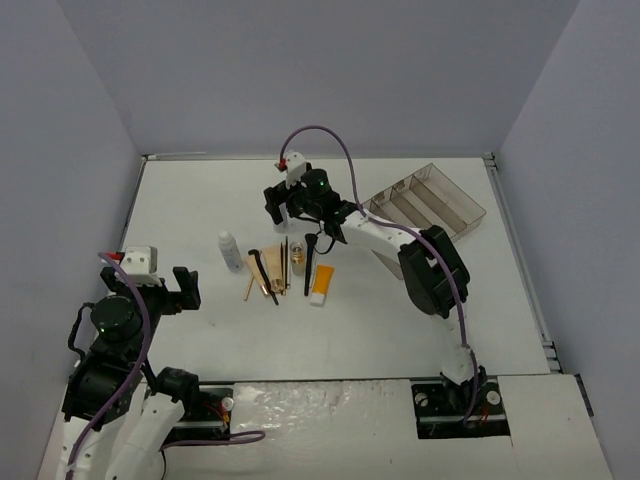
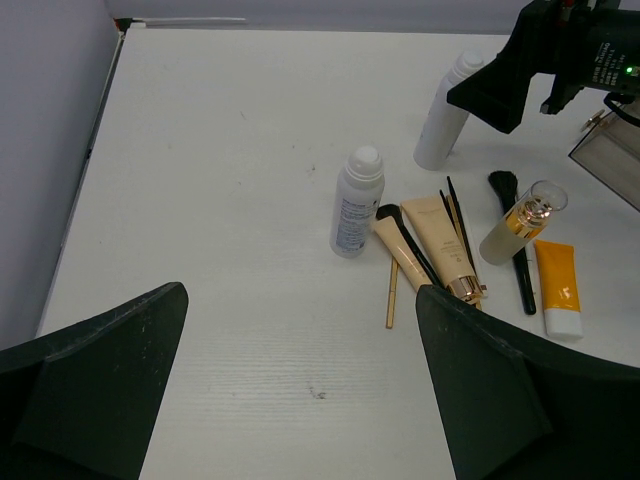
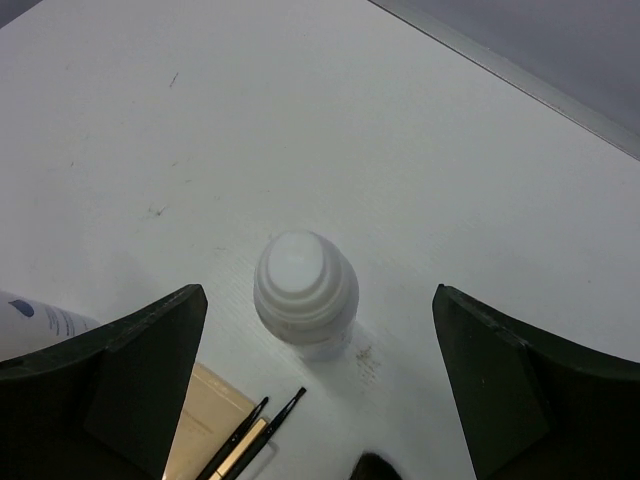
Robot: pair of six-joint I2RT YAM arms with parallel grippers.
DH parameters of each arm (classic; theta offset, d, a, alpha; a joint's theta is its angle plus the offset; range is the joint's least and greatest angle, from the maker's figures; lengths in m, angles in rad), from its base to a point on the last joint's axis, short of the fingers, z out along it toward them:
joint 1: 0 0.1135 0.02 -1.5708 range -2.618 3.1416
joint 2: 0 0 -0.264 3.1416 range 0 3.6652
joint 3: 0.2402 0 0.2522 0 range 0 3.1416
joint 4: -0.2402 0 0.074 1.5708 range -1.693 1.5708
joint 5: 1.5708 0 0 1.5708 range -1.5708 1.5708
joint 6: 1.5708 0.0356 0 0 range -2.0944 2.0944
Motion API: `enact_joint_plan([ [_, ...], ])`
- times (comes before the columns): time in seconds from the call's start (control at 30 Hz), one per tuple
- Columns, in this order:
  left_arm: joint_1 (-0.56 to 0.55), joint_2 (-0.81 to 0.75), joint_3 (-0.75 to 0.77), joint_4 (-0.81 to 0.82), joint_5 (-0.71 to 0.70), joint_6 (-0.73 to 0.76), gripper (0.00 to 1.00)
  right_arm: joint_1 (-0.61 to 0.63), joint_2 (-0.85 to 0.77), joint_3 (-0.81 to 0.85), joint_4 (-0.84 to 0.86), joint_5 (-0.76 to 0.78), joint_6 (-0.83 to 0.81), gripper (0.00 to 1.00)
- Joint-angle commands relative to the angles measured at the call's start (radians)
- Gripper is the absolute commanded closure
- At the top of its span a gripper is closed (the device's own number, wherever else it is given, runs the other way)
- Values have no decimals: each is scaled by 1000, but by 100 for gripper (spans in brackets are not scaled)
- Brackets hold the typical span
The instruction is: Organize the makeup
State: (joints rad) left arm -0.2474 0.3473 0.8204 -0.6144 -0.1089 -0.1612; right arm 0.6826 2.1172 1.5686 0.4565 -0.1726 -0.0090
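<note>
The makeup lies in a cluster mid-table. It holds a near white bottle (image 1: 230, 250), an orange white-capped tube (image 1: 321, 283), a tiny amber vial (image 1: 297, 262), black slim brushes (image 1: 309, 262) and thin tan sticks (image 1: 250, 287). My right gripper (image 1: 284, 211) is open and hovers directly over the far white bottle (image 3: 305, 288), its fingers (image 3: 120, 380) well apart on both sides and not touching. My left gripper (image 1: 180, 288) is open and empty over bare table, short of the cluster. The left wrist view shows both bottles (image 2: 356, 202), the vial (image 2: 520, 222) and the tube (image 2: 558, 292).
The clear smoky divided tray (image 1: 428, 200) stands at the back right, behind my right arm's forearm. Pale grey walls close in the table on the left, back and right. A purple cable arcs above my right wrist.
</note>
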Motion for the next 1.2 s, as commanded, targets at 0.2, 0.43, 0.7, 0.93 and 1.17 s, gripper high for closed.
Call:
enact_joint_plan([
  [0.2,5,35,6,82,8,-12,3,8,92,185,28,-27,-5,21],
  [0.43,7,32,8,81,8,-12,3,12,104,200,8,-28,3,41],
  [0.7,7,26,9,78,5,-12,3,20,117,247,-54,-21,-2,72],
  [0.93,7,22,10,77,5,-14,3,20,93,293,-91,7,-26,100],
  [1.17,7,19,9,78,0,-13,3,-6,-31,332,-121,90,-44,100],
])
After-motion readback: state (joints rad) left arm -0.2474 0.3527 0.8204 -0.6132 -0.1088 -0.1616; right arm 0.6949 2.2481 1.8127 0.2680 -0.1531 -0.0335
